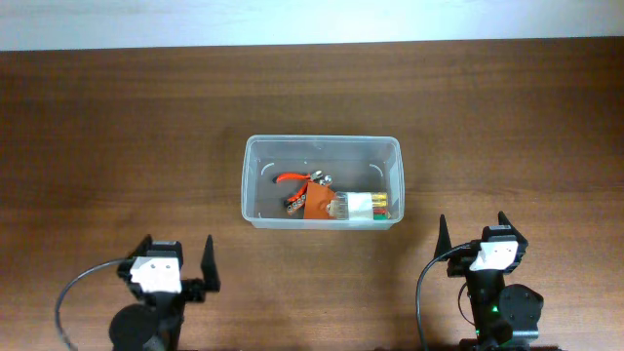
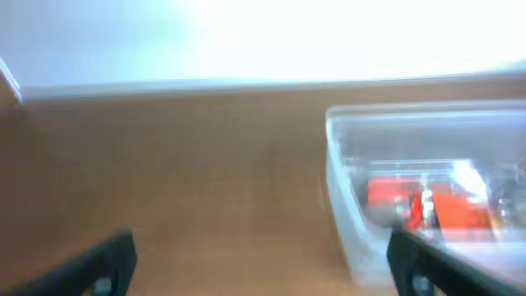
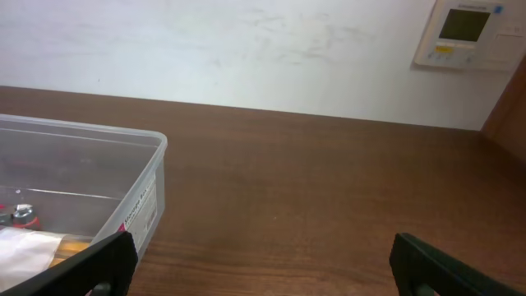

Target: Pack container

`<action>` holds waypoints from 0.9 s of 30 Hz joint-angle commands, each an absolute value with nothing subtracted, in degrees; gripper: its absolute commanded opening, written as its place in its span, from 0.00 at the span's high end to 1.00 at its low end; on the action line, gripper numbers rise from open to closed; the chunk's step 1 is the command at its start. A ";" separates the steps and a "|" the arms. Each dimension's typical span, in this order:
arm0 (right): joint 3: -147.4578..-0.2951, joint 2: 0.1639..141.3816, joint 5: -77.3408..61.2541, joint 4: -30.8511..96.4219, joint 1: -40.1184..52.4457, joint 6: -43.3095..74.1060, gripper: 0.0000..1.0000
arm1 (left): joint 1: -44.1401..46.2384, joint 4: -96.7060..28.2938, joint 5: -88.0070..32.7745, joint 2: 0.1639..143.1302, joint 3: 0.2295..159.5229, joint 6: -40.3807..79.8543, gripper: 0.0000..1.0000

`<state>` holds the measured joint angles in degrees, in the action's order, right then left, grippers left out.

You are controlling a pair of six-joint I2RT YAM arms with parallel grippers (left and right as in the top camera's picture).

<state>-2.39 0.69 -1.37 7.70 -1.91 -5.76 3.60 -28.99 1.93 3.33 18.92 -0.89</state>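
The container (image 1: 322, 139), a clear lidless bin, sits near the middle of the brown table (image 1: 117, 127) with its long sides running 9 to 3 o'clock. Everything in it is bunched toward the 6 o'clock wall. A pair of orange-handled pliers (image 1: 295, 178) lies around the centre, with its metal end pointing toward 3 o'clock. A brownish-orange flat piece (image 1: 318, 202) is just below the pliers. A clear pack of markers (image 1: 359, 207) is touching that piece and lies along the wall toward the 4 o'clock corner. The half of the bin toward 12 o'clock shows only bare floor. The left gripper (image 1: 177, 252) hovers at about 8 o'clock from the bin, well apart from it. Its 2 fingers are spread with nothing between them. The right gripper (image 1: 473, 232) is at about 4 o'clock, nearer the bin, and is likewise released and holding nothing. The left wrist view is blurred and shows the bin with red-orange shapes inside. The right wrist view shows the bin's corner and a small panel (image 3: 468, 33) on the wall.
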 commanded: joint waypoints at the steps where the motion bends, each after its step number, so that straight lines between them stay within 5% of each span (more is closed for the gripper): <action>1: -1.80 0.36 -0.62 7.68 -1.45 -5.10 0.01 | 3.86 -17.69 1.50 0.75 9.93 -2.83 0.01; 5: -1.80 0.36 -0.62 7.68 -1.45 -5.13 0.02 | 3.86 2.79 2.02 0.30 0.32 -2.81 0.01; 27: -1.80 0.36 -0.62 7.68 -1.45 -5.10 0.01 | 3.86 -4.58 -2.17 0.32 0.51 -0.86 0.01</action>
